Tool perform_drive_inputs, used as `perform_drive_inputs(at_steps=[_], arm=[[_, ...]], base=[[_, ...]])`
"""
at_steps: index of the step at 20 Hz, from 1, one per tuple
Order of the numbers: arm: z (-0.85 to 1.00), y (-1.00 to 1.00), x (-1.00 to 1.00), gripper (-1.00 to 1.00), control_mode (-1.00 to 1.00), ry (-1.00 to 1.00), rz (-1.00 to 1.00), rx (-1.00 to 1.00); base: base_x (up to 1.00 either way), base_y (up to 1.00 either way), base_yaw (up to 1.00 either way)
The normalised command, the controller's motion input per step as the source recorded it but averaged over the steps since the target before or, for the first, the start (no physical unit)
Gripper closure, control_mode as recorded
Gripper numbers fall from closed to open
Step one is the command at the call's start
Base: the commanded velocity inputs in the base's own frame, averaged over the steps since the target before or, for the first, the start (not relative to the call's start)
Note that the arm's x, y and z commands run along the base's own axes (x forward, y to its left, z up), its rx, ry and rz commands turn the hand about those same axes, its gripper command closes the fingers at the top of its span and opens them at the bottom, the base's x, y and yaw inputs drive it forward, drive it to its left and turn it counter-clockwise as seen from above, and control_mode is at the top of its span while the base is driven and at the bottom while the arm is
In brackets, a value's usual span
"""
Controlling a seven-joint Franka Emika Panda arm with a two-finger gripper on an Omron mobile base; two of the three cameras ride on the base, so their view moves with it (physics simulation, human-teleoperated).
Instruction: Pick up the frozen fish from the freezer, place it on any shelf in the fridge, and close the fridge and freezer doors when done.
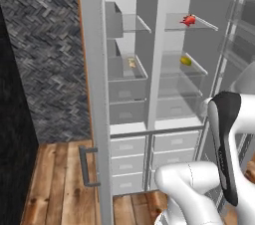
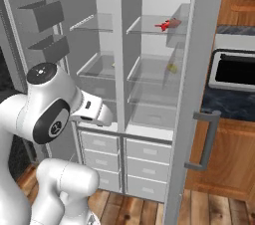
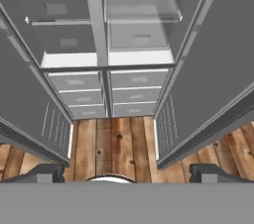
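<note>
Fish (image 1: 189,20) on shelf (image 1: 205,23), beyond open tool (image 3: 127,172)

A: Any readable text, labels or numbers anywhere?

B: None. The fridge doors (image 2: 187,94) are plain grey, nothing printed on the faces in view. The drawers (image 3: 139,85) are blank fronts.

A: The robot arm (image 2: 47,109)?

B: Round dark joint cap with a faint mark, too small to read. No brand legible.
</note>
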Motion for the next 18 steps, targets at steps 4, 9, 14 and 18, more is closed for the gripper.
perform_drive_inputs(at_steps=[4, 9, 14, 18], arm=[[0.0, 0.0, 0.0, -1.0, 1.0, 0.0, 0.0, 0.0], [0.0, 0.0, 0.0, -1.0, 1.0, 0.0, 0.0, 0.0], [0.0, 0.01, -0.21, -1.0, -1.0, 0.0, 0.01, 0.0], [0.0, 0.04, -0.33, -1.0, -1.0, 0.0, 0.03, 0.0]], base=[[-0.55, 0.0, 0.01], [-0.46, 0.0, 0.0], [-0.19, 0.0, 0.01], [0.0, 0.0, 0.0]])
